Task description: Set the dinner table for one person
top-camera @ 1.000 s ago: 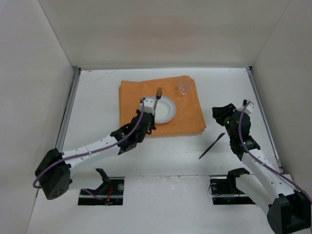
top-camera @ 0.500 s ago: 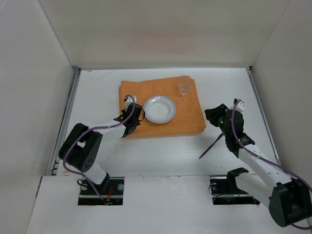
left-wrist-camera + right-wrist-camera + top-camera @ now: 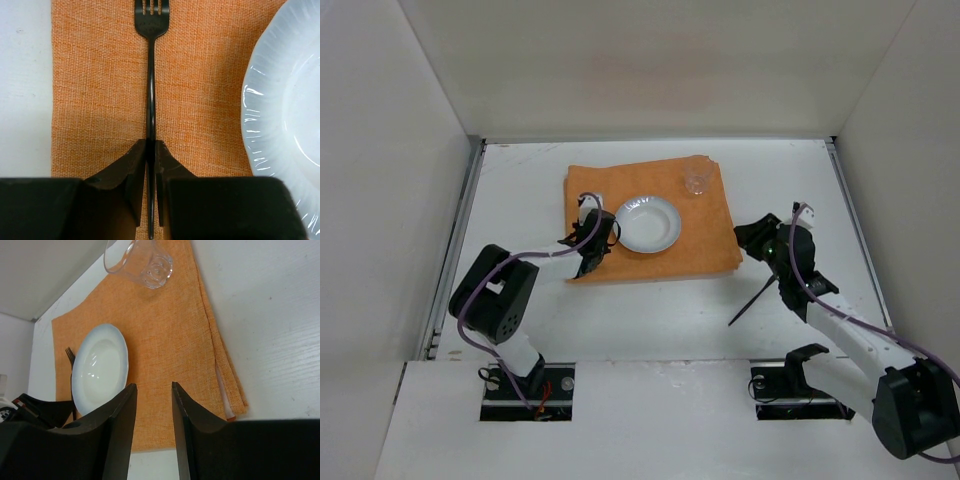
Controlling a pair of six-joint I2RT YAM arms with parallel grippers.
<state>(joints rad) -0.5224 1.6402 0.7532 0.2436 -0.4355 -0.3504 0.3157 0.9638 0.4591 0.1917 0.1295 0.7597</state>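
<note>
Left gripper (image 3: 151, 146): clamped on black fork (image 3: 151, 80) handle, left of plate (image 3: 285, 100), over orange cloth (image 3: 90, 90).
Right gripper (image 3: 150, 390): jaws apart, holding nothing.
Dinner table (image 3: 520, 190): centre of top view, beneath cloth.

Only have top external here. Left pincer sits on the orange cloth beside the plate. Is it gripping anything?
Observer: Yes. The left wrist view shows the left pincer shut on the handle of a black fork.
Operator: Which way does it point?
Observer: Tines point away from the pincer, along the orange cloth, with a gap to the plate.
Operator: And the right pincer?
Observer: The right wrist view shows it open, with nothing between its fingers.
</note>
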